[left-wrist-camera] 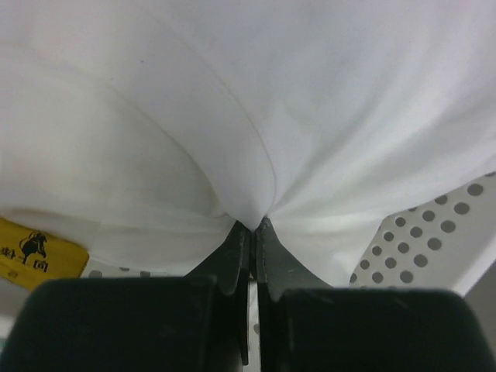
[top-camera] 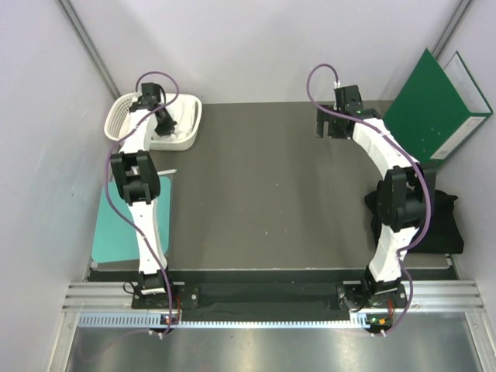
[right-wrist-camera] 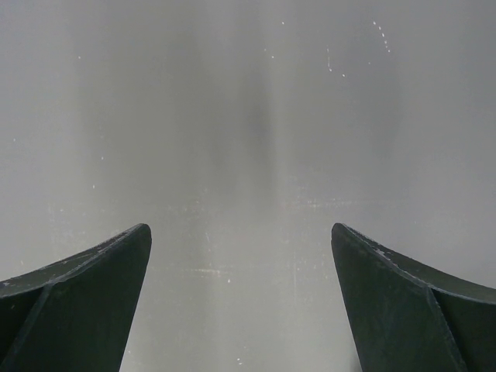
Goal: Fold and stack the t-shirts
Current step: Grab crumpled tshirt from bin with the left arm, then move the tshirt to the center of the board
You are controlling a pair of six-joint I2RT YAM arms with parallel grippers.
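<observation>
Top external q: where's the left arm at rn? (kev)

> Reaching into the white basket (top-camera: pixel 115 115) at the far-left corner of the worktop (top-camera: pixel 263 194). Arm's stretched out over the teal board (top-camera: pixel 116 232) on the left edge. (mo)

Ok, and the left pincer (left-wrist-camera: pixel 252 225)? (kev)

> Left wrist cam shows it clenched on a fold of the white t-shirt (left-wrist-camera: pixel 232 116). Cloth bunches to a point right at the tips, jaws basically together. Shirt fills most of that view. Perforated basket wall shows lower right, so the shirt's in the basket. Also a yellow tag (left-wrist-camera: pixel 35 252) w/ a little black horse pic at lower left. Can't see any print on the shirt from here tbh. (mo)

Right side? (kev)

> Right pincer (right-wrist-camera: pixel 239 226) is released, fingers (right-wrist-camera: pixel 93 271) spread wide w/ nothing btwn them, just bare grey worktop below. From above it's over the far-right part of the worktop, well apart from the basket. (mo)

Other shirts? (kev)

> Black t-shirt (top-camera: pixel 446 221) is bunched at the right edge, partly hidden behind the right arm. Green binder (top-camera: pixel 430 105) leans vs the wall at far right. (mo)
</observation>
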